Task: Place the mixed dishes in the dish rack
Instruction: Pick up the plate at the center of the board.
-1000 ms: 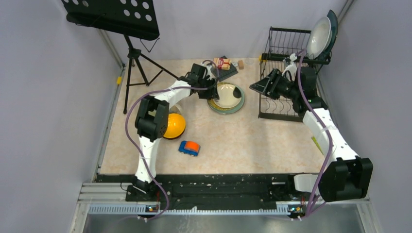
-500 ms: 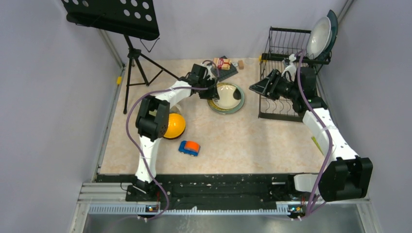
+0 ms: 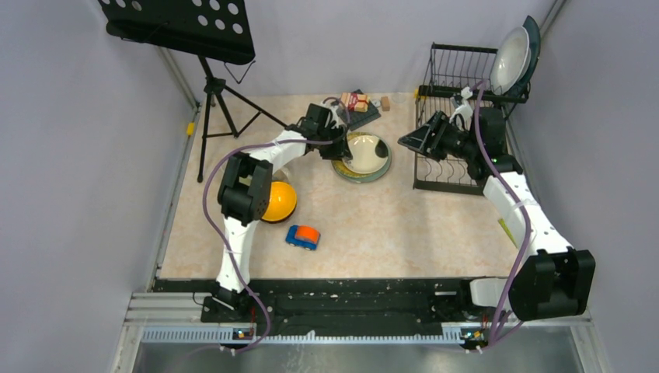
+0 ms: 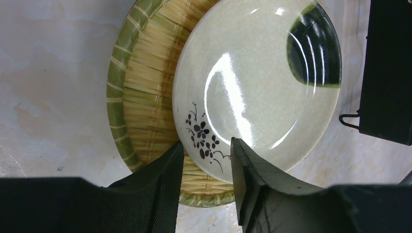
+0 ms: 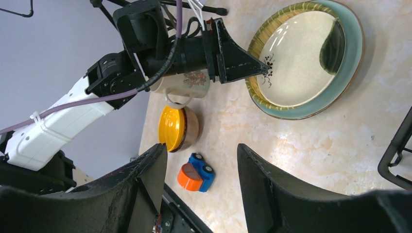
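My left gripper [image 3: 339,148] is low over the stack of round plates, its fingers [image 4: 170,165] on either side of the near rim of the cream plate [image 4: 257,82], with a gap still showing. That plate lies on the yellowish woven plate [image 4: 145,97] and the mint-green plate [image 5: 357,43]. My right gripper [image 3: 412,138] hovers open and empty beside the dish rack [image 3: 458,116]. The rack's upper tier holds a pale round plate [image 3: 513,58] and the dark teal plate [image 3: 533,39]. A beige mug [image 5: 182,82] and the orange-yellow bowl [image 3: 278,200] stand by the left arm.
A blue-and-orange toy car [image 3: 302,236] lies near the front of the table. The black music stand [image 3: 183,27] on its tripod fills the back left. A small packet on a dark mat [image 3: 357,102] sits at the back, behind the plates.
The left fingers have drawn closer together round the cream plate's rim. The right arm has barely moved.
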Robot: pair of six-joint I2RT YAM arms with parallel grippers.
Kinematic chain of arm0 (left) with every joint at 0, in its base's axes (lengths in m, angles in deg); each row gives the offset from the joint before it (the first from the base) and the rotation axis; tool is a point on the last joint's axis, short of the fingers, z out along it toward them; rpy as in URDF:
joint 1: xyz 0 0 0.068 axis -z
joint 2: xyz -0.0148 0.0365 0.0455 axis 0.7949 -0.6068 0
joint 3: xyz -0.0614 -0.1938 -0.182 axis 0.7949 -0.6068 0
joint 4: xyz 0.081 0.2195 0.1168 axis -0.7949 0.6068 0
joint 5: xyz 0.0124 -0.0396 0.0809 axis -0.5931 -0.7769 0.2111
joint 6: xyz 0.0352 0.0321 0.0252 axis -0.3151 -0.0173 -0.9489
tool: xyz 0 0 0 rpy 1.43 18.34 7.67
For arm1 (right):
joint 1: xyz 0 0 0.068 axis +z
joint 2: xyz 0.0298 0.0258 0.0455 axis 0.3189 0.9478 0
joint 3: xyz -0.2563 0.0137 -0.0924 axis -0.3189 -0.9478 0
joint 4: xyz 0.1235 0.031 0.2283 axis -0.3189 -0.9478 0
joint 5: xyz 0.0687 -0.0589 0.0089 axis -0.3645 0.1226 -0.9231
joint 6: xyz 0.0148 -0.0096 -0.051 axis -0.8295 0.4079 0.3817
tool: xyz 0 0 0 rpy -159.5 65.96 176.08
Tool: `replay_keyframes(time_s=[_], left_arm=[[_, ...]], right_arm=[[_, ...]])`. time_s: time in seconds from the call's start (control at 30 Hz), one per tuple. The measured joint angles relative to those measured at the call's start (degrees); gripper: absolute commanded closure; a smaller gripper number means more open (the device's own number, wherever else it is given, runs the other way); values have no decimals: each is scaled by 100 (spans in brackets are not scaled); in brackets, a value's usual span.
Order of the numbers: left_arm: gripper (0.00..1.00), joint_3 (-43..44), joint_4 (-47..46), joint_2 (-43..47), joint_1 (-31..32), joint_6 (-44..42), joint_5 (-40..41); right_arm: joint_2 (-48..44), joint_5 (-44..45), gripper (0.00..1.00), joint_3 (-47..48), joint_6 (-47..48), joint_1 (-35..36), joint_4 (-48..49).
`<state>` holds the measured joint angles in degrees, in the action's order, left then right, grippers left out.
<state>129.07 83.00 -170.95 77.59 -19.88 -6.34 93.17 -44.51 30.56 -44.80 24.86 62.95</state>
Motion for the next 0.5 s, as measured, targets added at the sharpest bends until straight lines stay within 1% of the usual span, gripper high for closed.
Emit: replay_keyframes(time_s=[0.07, 0.13, 0.2, 0.3, 0.37, 0.5], left_arm=[[57, -37, -48, -2, -4, 28, -33], [61, -72, -114, -2, -11, 50, -52], [61, -116, -195, -2, -13, 76, -74], [55, -321, -520, 39, -15, 175, -138], [53, -498, -752, 109, -15, 240, -186], [49, -538, -881, 122, -15, 334, -286]], right_arm=[[11, -7, 44, 0, -2, 0, 2], [13, -11, 44, 0, -7, 0, -2], [13, -11, 44, 0, -24, 0, 2], [13, -17, 44, 0, -59, 0, 4], [13, -42, 44, 0, -90, 0, 17], [50, -61, 45, -2, -109, 7, 35]])
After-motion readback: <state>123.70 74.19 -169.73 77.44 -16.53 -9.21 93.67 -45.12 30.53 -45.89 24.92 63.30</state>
